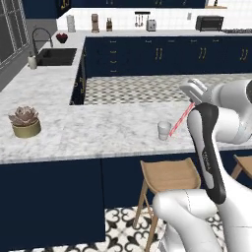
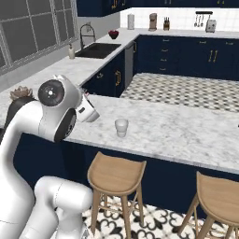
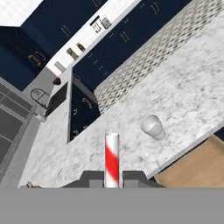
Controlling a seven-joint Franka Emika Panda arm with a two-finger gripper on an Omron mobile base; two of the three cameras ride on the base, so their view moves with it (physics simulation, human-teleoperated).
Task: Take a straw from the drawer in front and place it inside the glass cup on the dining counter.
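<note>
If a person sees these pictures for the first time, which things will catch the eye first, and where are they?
The red-and-white striped straw stands out first: the tool is shut on it, and it slants down above the counter. Next is the small clear cup, standing upright near the counter's front edge, close to the straw's lower end. A potted plant sits at the counter's left end.

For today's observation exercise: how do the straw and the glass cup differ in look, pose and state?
The straw is thin, long and striped red and white; the glass cup is short, wide and greyish clear. The straw is tilted and held in the shut end effector above the dining counter; the glass cup stands upright on it. The straw is gripped; the glass cup stands free. Both are drinking items at the counter's near edge.
</note>
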